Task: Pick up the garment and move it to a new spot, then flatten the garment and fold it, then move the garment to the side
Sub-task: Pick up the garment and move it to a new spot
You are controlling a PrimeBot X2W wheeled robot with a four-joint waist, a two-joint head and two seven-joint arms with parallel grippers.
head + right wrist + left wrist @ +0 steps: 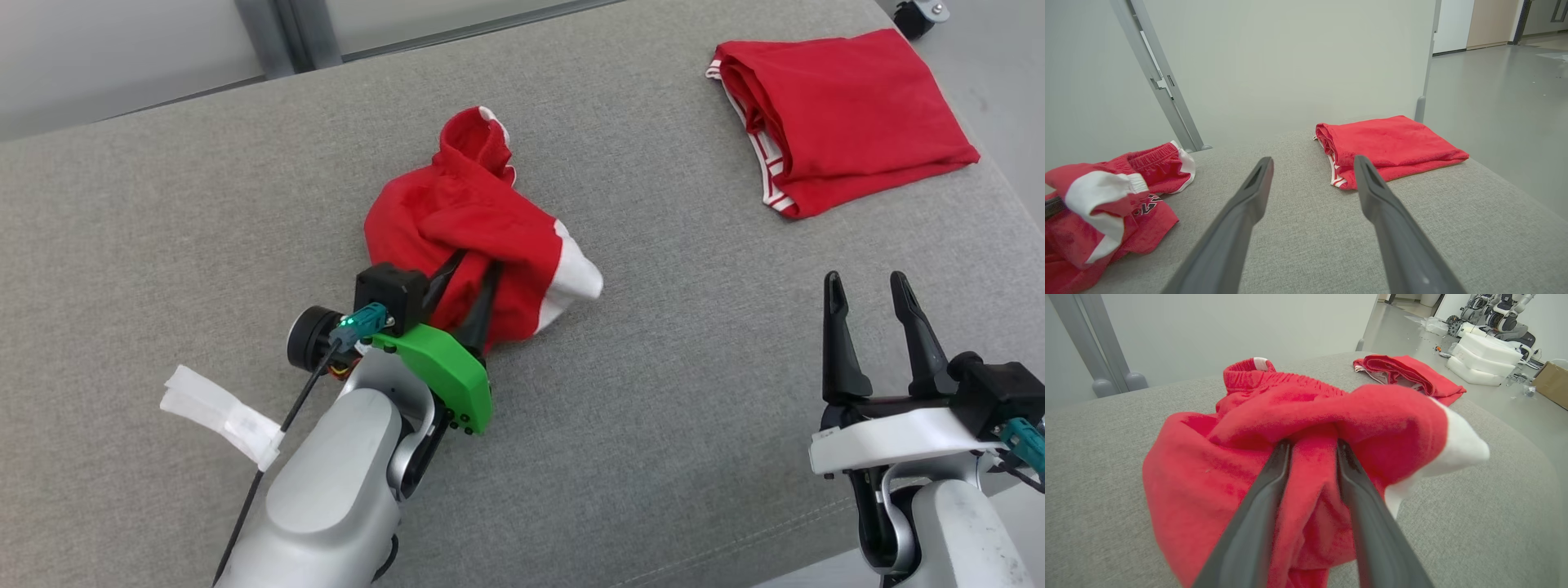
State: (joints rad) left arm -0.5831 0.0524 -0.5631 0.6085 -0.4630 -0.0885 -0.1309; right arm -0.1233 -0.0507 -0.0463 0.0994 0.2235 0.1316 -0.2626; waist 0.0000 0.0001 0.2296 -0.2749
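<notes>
The garment (pixel 465 220) is a crumpled pair of red shorts with white trim, lying in a heap in the middle of the grey padded surface (pixel 669 425). My left gripper (pixel 478 263) reaches into its near side. In the left wrist view its two fingers (pixel 1312 444) stand apart with a ridge of the red garment (pixel 1208 469) between them, tips tucked under a fold. My right gripper (pixel 865 282) hovers open and empty at the lower right, well clear of the heap. The right wrist view has the garment (pixel 1106 204) at its left, beside the right gripper (pixel 1312 161).
A second red garment (pixel 849 114), folded flat, lies at the far right corner of the surface (pixel 1392 143). The surface's edge runs along the right and lower right. A white tape tag (pixel 220 416) hangs on my left arm's cable.
</notes>
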